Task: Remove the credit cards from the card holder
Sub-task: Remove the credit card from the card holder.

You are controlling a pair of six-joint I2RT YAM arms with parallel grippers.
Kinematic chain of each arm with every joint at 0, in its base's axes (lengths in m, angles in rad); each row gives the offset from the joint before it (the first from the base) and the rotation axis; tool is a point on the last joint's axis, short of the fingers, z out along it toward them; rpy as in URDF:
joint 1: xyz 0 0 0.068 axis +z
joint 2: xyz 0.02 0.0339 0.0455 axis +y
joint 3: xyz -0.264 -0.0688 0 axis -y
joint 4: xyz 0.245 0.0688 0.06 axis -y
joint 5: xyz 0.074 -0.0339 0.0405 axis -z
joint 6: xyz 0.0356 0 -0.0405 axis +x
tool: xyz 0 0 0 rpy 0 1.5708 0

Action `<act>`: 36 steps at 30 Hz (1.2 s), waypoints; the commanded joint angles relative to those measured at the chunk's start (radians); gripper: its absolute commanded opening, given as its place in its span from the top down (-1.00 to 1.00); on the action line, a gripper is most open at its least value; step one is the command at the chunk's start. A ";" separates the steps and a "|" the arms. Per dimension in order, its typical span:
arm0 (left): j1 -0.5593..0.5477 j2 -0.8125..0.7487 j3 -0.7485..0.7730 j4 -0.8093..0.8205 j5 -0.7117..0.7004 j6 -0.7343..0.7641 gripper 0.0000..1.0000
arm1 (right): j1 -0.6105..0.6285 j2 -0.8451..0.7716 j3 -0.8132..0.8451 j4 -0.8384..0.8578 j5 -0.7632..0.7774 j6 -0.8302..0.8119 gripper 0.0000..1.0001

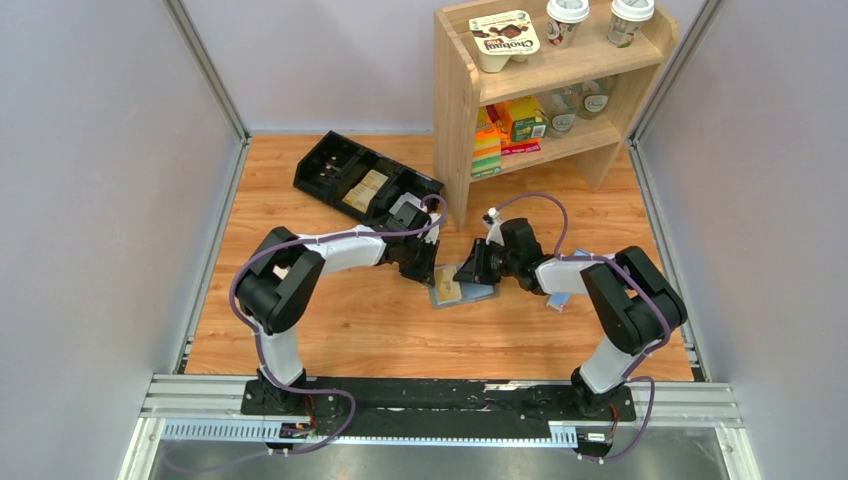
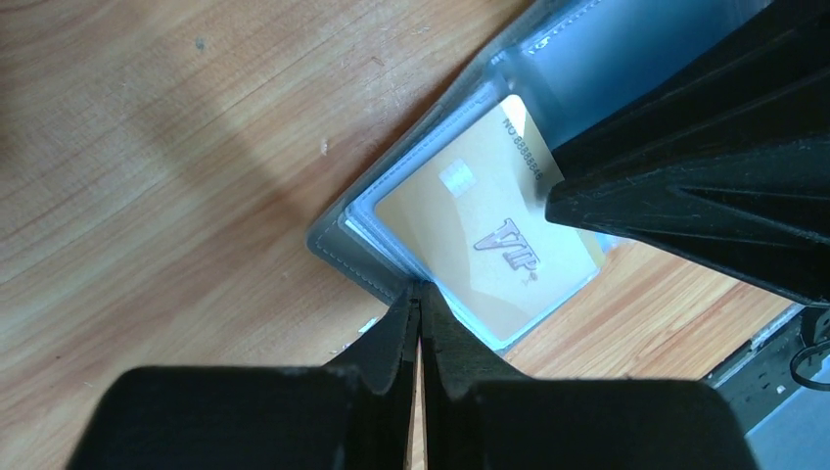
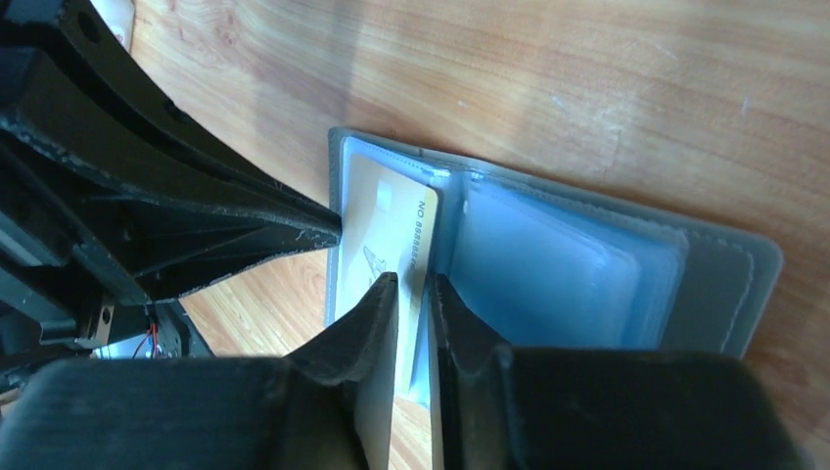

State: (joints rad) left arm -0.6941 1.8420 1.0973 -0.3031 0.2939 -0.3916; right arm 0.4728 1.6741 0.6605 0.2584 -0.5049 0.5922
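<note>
The grey-blue card holder [image 1: 480,296] lies open on the wooden table between my two grippers. A tan credit card [image 2: 470,220] marked VIP sits in its left half, partly out of the clear sleeves [image 3: 558,264]. My left gripper [image 2: 419,294] is shut on the near edge of the card holder [image 2: 343,240]. My right gripper [image 3: 413,284] straddles the edge of the credit card [image 3: 387,220]. Its jaws stand narrowly apart, with the card against the left one and a slit of blue sleeve showing. In the top view, the left gripper [image 1: 428,268] and right gripper [image 1: 472,270] nearly touch over the holder.
A black compartmented tray [image 1: 360,180] lies behind the left arm. A wooden shelf [image 1: 550,90] with cups and boxes stands at the back right. A slim blue-and-white packet [image 1: 557,301] peeks out beside the right forearm. Grey walls close in both sides.
</note>
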 commanded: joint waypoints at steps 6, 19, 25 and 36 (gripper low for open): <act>-0.005 0.008 -0.016 -0.054 -0.081 0.023 0.88 | 0.013 -0.047 -0.029 0.139 -0.164 0.050 1.00; -0.007 0.013 -0.016 -0.045 -0.067 0.017 0.89 | 0.012 0.124 -0.010 0.243 -0.268 0.126 0.68; -0.012 0.028 -0.014 -0.051 -0.071 0.020 0.90 | 0.015 0.156 0.019 0.269 -0.331 0.150 0.54; -0.018 0.065 -0.002 -0.143 -0.144 0.031 1.00 | -0.029 0.116 -0.038 0.372 -0.394 0.192 0.70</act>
State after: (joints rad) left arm -0.7021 1.8351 1.1103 -0.3649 0.2405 -0.3882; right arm 0.4526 1.8240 0.6544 0.5251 -0.8097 0.7525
